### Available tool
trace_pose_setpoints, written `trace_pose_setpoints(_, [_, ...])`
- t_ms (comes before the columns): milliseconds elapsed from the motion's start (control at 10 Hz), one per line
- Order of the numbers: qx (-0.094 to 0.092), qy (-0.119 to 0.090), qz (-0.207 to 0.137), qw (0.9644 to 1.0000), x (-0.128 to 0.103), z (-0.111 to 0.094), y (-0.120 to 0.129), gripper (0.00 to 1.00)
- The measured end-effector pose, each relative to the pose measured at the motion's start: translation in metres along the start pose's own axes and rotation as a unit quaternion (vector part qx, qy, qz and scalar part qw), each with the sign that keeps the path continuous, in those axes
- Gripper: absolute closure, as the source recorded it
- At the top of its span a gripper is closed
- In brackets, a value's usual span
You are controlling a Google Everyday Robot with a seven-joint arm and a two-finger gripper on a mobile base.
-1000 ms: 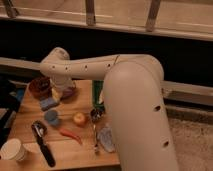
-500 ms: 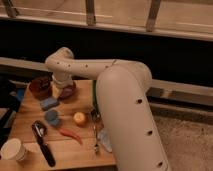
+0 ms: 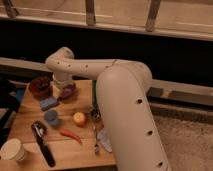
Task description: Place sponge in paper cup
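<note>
Lying flat on the table [image 3: 27, 120], the sponge [image 3: 49, 103] is sitting in the left half, with its long axis running roughly 8-to-2 o'clock. Round blue disc [image 3: 51, 117] is sitting just beside it at 6 o'clock. Dark red bowl [image 3: 39, 86] is sitting near at 11 o'clock and purple bowl [image 3: 67, 92] at 2 o'clock. Gripper [image 3: 62, 89] is hanging at the end of the single arm, over or just beside the purple bowl (cannot tell which), jaws standing wide with nothing in them. Sponge is lying at about 7 o'clock from the gripper, near but apart. Paper cup [image 3: 12, 149] is standing upright at the front-left corner, well apart from the sponge, at its 7 o'clock. Judging: grasp is not yet made. Coming move is calling for a short drop toward 7 o'clock, jaws closing across the sponge's short side, then carrying on along 7 o'clock to the cup. Black-handled tool [image 3: 42, 145] is lying between sponge and cup, so the carry is probably needing height.
</note>
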Motion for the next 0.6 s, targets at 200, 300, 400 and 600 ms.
trace_pose_setpoints(200, [0.004, -0.001, -0.010, 0.9999, -0.007, 0.009, 0.002, 0.24])
trace_pose_setpoints(300, [0.007, -0.002, -0.029, 0.9996, -0.020, 0.011, 0.005, 0.24])
trace_pose_setpoints(400, [0.007, -0.005, -0.040, 0.9992, -0.027, 0.010, 0.007, 0.24])
trace_pose_setpoints(600, [0.010, -0.011, -0.068, 0.9976, -0.042, 0.010, 0.006, 0.24])
